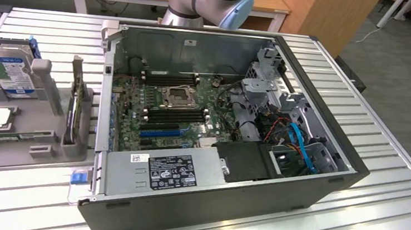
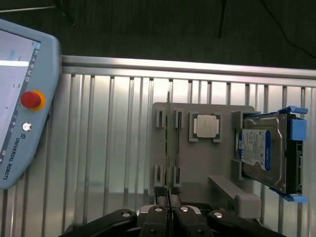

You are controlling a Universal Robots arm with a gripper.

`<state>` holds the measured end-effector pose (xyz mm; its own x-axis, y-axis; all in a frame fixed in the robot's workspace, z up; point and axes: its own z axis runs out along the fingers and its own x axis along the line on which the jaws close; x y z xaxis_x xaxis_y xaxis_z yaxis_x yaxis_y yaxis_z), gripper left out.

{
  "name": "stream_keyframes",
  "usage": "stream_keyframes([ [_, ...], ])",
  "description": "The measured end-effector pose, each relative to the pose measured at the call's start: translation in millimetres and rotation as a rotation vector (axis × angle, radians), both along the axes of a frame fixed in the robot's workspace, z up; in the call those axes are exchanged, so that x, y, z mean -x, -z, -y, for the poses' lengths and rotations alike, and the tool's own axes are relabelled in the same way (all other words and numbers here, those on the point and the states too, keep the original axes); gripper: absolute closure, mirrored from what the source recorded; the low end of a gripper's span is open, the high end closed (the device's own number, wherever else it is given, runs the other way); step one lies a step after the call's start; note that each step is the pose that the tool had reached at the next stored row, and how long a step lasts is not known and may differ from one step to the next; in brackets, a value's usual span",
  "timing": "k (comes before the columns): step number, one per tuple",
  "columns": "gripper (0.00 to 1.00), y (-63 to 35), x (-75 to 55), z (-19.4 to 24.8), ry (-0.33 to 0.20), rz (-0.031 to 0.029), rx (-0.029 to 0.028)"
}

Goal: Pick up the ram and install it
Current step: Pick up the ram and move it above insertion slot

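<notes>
**One ram parked on edge, closed gripper holding another above it**

One ram [image 2: 169, 143] is standing on edge between the slotted posts of the gray holder tray [image 2: 197, 170]. The processor chip [image 2: 206, 126] is sitting just beside it, with the hard drive [image 2: 264, 148] beyond. A teach pendant [image 2: 22, 98] is showing well apart from the tray. The open computer case [image 1: 218, 222] is resting near the tray. The gripper [image 2: 168, 196] is pointing down over one end of the ram, fingers closed on another ram held up above the tray.
</notes>
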<state>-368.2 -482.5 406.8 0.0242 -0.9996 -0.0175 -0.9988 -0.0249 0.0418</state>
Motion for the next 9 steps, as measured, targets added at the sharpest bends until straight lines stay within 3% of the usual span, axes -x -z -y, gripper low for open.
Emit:
stream_keyframes([
  [9, 0.89, -0.2, -0.2, 0.0, 0.000, -0.0002, 0.0002],
])
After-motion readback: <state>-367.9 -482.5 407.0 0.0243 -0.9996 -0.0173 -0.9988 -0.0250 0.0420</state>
